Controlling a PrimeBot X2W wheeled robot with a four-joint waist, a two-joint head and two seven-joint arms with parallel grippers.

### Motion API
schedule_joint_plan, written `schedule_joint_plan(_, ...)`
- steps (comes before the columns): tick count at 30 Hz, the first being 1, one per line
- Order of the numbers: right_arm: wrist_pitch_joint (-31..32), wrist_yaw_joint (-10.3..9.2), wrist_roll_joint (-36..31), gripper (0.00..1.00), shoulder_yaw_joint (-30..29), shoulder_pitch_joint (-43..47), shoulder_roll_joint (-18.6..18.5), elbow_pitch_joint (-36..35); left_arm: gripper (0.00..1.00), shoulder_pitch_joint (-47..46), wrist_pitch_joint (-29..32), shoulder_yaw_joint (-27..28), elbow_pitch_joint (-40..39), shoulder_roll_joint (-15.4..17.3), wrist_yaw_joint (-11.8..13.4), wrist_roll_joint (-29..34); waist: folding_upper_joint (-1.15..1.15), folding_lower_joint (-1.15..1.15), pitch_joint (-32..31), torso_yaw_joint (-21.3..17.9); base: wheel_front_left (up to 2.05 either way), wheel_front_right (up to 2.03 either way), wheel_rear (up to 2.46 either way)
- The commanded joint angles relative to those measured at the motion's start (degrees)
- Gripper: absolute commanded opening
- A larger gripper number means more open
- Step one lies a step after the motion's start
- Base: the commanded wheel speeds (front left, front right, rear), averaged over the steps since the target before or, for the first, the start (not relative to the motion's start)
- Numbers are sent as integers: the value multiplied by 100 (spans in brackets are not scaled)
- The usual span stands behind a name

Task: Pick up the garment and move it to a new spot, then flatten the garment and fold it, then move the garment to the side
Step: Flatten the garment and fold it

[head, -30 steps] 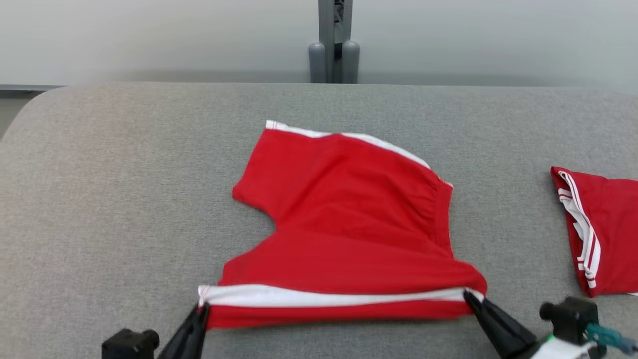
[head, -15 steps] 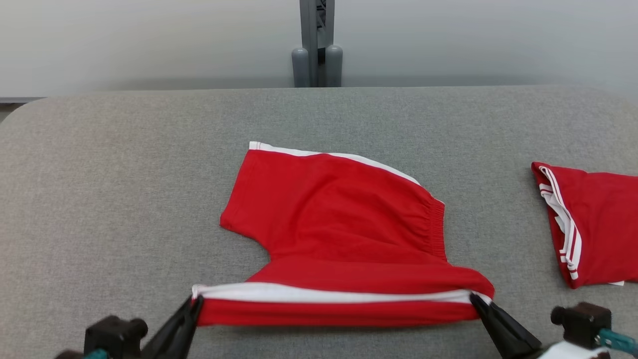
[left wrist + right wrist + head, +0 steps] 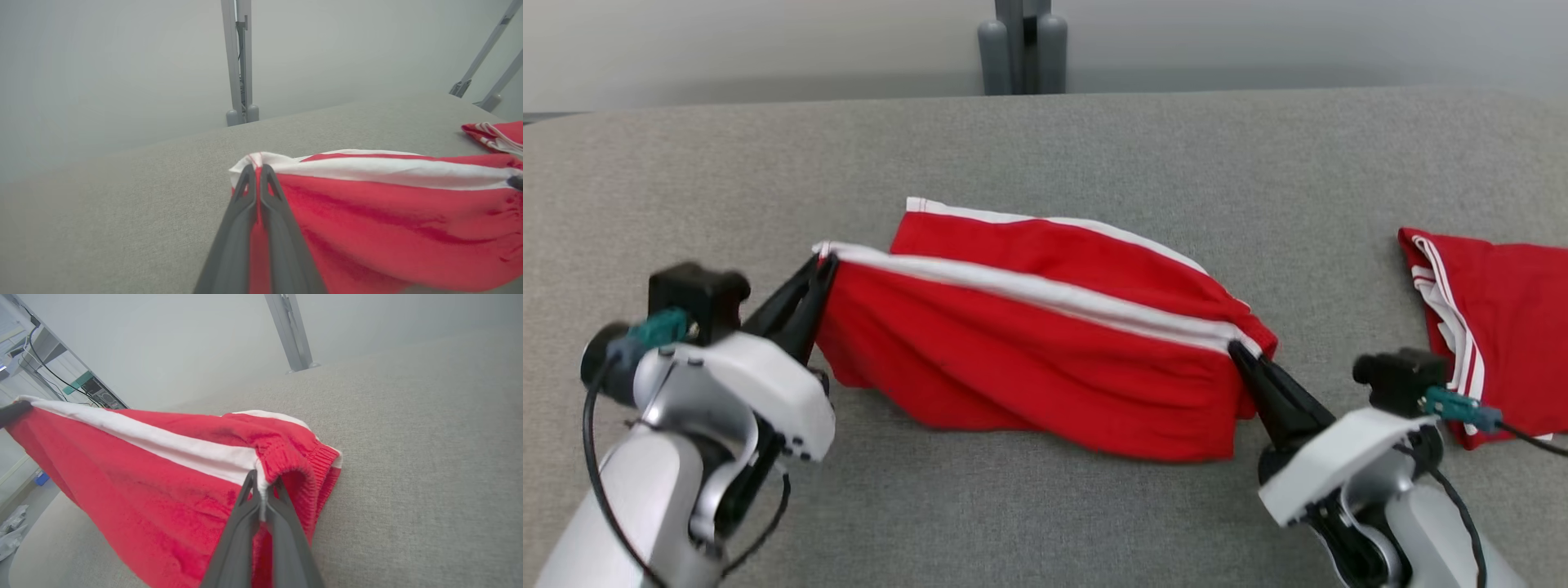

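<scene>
Grey fabric tabletop [image 3: 1045, 147] stretches before me. At left, my left gripper [image 3: 822, 268] is pinched tight on the white-striped edge of the red shorts [image 3: 1029, 359]. They hang mid-table, stretched across to my right gripper [image 3: 1236, 351], clamped on the waistband end. A second red garment [image 3: 1515, 327] lies apart at far right.

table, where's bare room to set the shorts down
Bare table lies left of the shorts, along the far edge near the post, and between the shorts and the other red garment. The right end is crowded by that garment.
</scene>
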Motion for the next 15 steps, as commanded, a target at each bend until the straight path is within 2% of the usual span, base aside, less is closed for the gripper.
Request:
schedule_joint_plan(1,15,3,42,0,40,-172,33,76,0,-269,-14,-23,251,-31,-76,-33,0,0,157,-76,0,0,0)
schedule_joint_plan(8,-184,2,171,0,378,-1068,57,748,0,-1663,-165,-250,2038,-326,-497,-97,0,0,583,-208,0,0,0)
schedule_joint_plan(15,-567,3,409,0,749,-1830,118,1397,0,-2642,-704,-353,3536,-547,-656,-88,0,0,918,-434,0,0,0)
